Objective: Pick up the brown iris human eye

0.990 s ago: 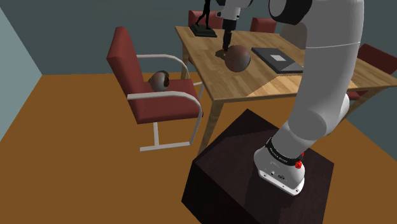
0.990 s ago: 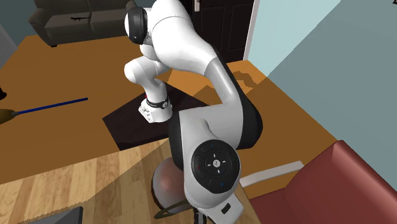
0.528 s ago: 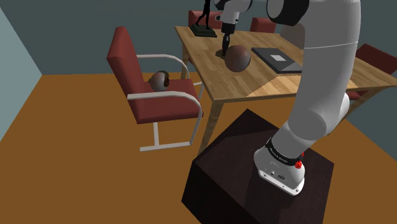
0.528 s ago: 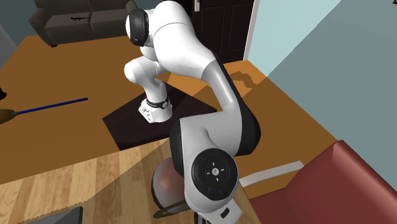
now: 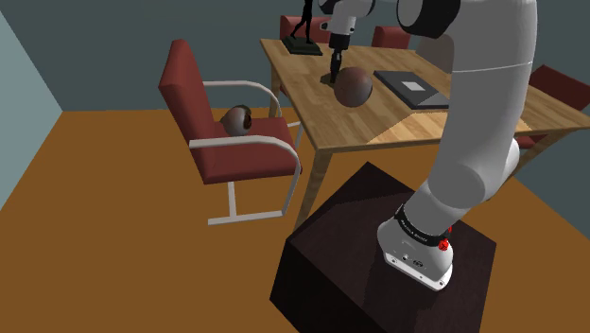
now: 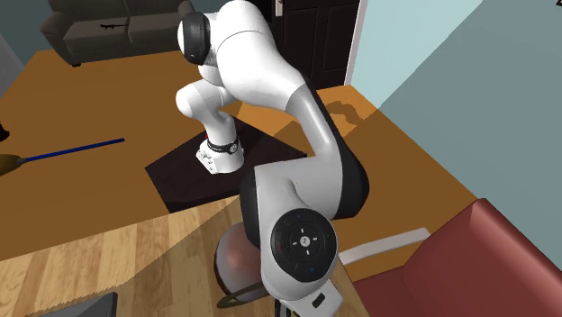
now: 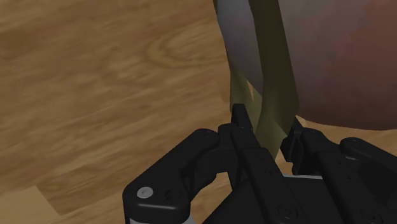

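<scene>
My one white arm (image 5: 482, 113) reaches from its dark box stand (image 5: 350, 255) over the light wooden table (image 5: 378, 128), the black gripper (image 5: 336, 74) hanging just beside the single large reddish-brown eyeball (image 5: 355, 88). The eyeball rests on the tabletop between one black figurine (image 5: 303, 28) and one dark flat slab (image 5: 411, 88), apart from both.

From the wrist I see the jaws clenched on an olive strip (image 7: 270, 83) that runs down the eyeball's (image 7: 337, 57) side, one finger pressed to each face of it, with the gripper (image 7: 267, 124) low over bare plank (image 7: 95, 83).

I count four red chairs: one metal-armed red chair (image 5: 203, 90) off the table's edge at the shoulder view's left, carrying one small brown ball (image 5: 236, 119) on its seat, two at the far side and one at the right.

Bare wood lies open between the eyeball and the table's near edge, and open orange-brown floor (image 5: 123, 189) spreads beyond the armed chair.

In the second exterior view the arm (image 6: 270, 72) crowds over the eyeball (image 6: 236, 261) near the table's (image 6: 135, 261) edge; behind lie one blue-handled broom (image 6: 72, 150) and one dark sofa (image 6: 117, 27)
</scene>
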You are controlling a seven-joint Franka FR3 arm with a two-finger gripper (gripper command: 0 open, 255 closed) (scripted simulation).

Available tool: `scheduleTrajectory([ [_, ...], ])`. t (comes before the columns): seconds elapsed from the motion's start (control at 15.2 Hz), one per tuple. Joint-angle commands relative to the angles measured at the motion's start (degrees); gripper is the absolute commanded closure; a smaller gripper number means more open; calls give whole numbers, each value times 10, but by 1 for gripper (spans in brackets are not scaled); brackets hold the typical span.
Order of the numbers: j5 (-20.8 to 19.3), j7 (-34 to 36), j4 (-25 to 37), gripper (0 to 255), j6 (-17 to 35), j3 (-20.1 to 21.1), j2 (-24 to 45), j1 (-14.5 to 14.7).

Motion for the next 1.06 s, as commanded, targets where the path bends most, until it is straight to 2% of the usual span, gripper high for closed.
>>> scheduleTrajectory([
  [0.0,-2,2,5,255,-10,-1,-5,1],
  [0.86,-11,9,80,255,-100,-6,-23,-4],
  [0.99,-11,9,81,255,-102,-6,-23,-4],
])
